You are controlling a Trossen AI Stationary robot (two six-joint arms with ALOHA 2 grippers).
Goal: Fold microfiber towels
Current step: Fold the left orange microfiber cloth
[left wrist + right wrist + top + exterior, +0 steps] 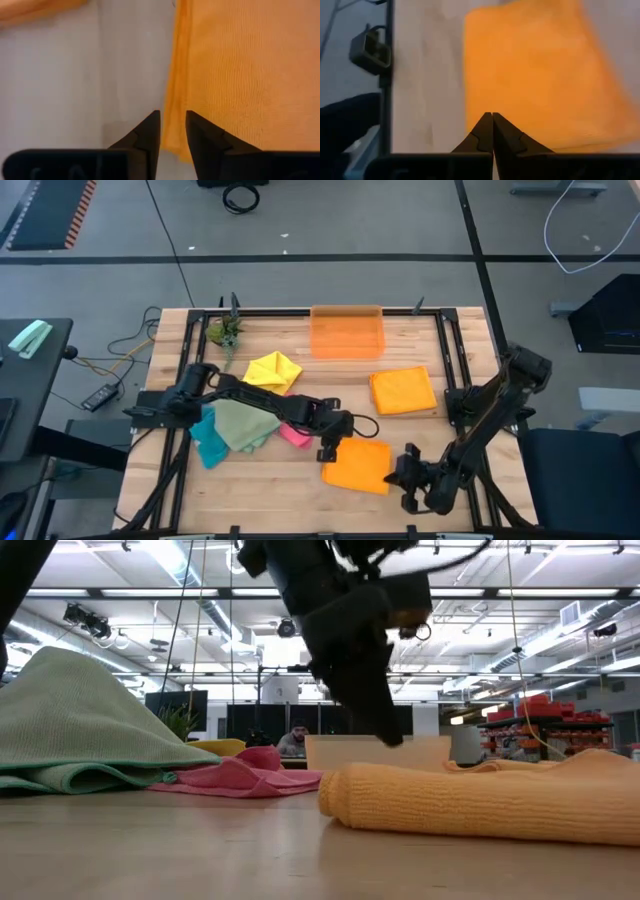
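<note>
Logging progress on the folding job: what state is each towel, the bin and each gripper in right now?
Near orange towel: folded, flat.
Far orange towel: folded, flat.
Yellow towel: crumpled.
Green towel: unfolded, heaped.
Orange bin: upright.
Left gripper: slightly open at towel edge.
Right gripper: shut.

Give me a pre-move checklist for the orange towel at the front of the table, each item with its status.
1. Left tool at the front orange towel, jaws slightly apart above its folded edge: ok.
2. Towel actually gripped by left tool: no.
3. Right tool shut and empty, at the towel's right side: ok.
4. Front orange towel lies folded flat: ok.
5. Second orange towel folded, clear of both arms: ok.
6. Green towel, teal, pink and yellow towel folded: not ok.
</note>
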